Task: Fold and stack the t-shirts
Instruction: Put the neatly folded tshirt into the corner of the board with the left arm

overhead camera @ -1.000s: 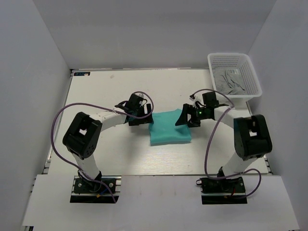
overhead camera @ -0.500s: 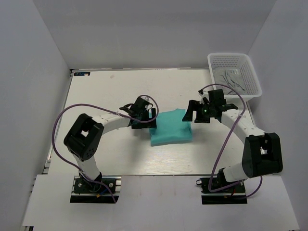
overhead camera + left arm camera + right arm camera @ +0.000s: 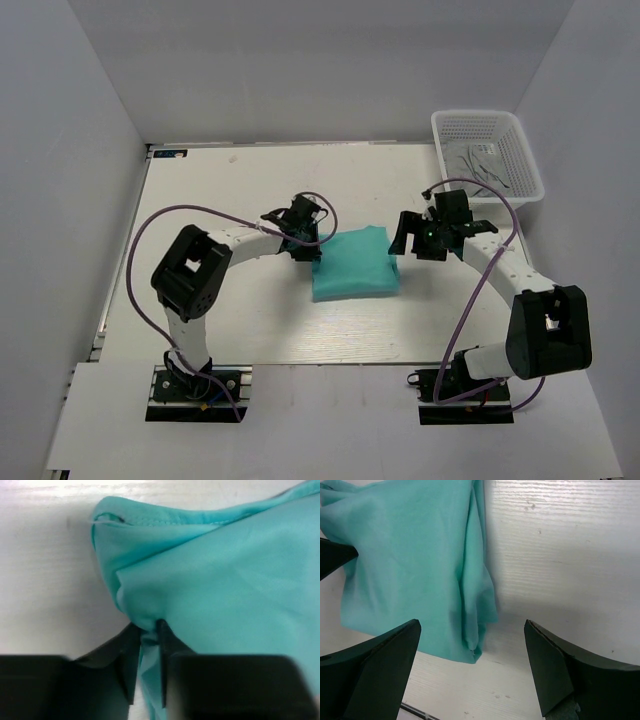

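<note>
A teal-green t-shirt (image 3: 353,264) lies folded into a small rectangle in the middle of the table. My left gripper (image 3: 311,246) is at its upper left edge. In the left wrist view the left gripper (image 3: 149,630) is shut on a pinched fold of the t-shirt (image 3: 225,555), and cloth hangs between the black fingers (image 3: 127,660). My right gripper (image 3: 403,236) hovers just off the shirt's upper right corner. In the right wrist view the right gripper (image 3: 472,624) stands wide open over the t-shirt's (image 3: 410,555) edge and bare table, holding nothing.
A white mesh basket (image 3: 478,114) with pale grey cloth inside stands at the back right corner. White walls close in the table on the left, back and right. Purple cables loop beside both arms.
The left gripper has slid right onto the shirt's left edge and closed on the cloth. The right gripper has drawn back to the right, off the shirt, and stays open.
</note>
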